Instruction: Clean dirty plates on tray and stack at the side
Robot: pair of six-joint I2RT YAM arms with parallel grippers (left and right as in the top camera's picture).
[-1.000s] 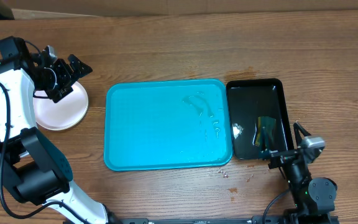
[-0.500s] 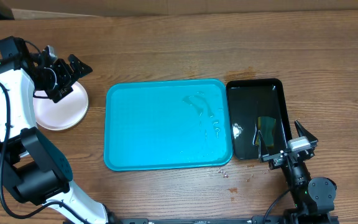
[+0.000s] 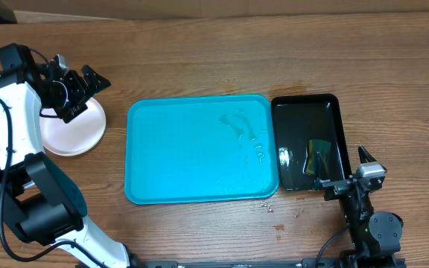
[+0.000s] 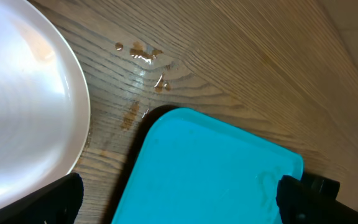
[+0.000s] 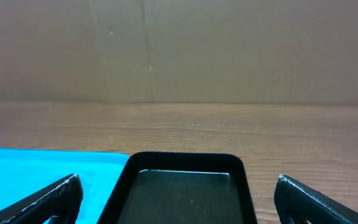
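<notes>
The turquoise tray (image 3: pixel 199 149) lies mid-table with nothing on it but wet streaks; it also shows in the left wrist view (image 4: pixel 210 168) and the right wrist view (image 5: pixel 42 168). A stack of white plates (image 3: pixel 69 132) sits on the table left of the tray, seen as a white plate (image 4: pixel 23 112) in the left wrist view. My left gripper (image 3: pixel 79 91) is open and empty, hovering over the stack's far edge. My right gripper (image 3: pixel 352 177) is open and empty at the near right corner of the black tray (image 3: pixel 307 141).
The black tray holds water and a green-yellow sponge (image 3: pixel 319 154); its rim shows in the right wrist view (image 5: pixel 185 163). Water drops and brown smears (image 4: pixel 143 53) lie on the wood between the plates and the tray. Drops (image 3: pixel 270 210) also lie near the tray's front.
My right gripper shifted slightly back and forth near the black tray's near right corner, ending close to where it began. The left arm and plates have not moved.
</notes>
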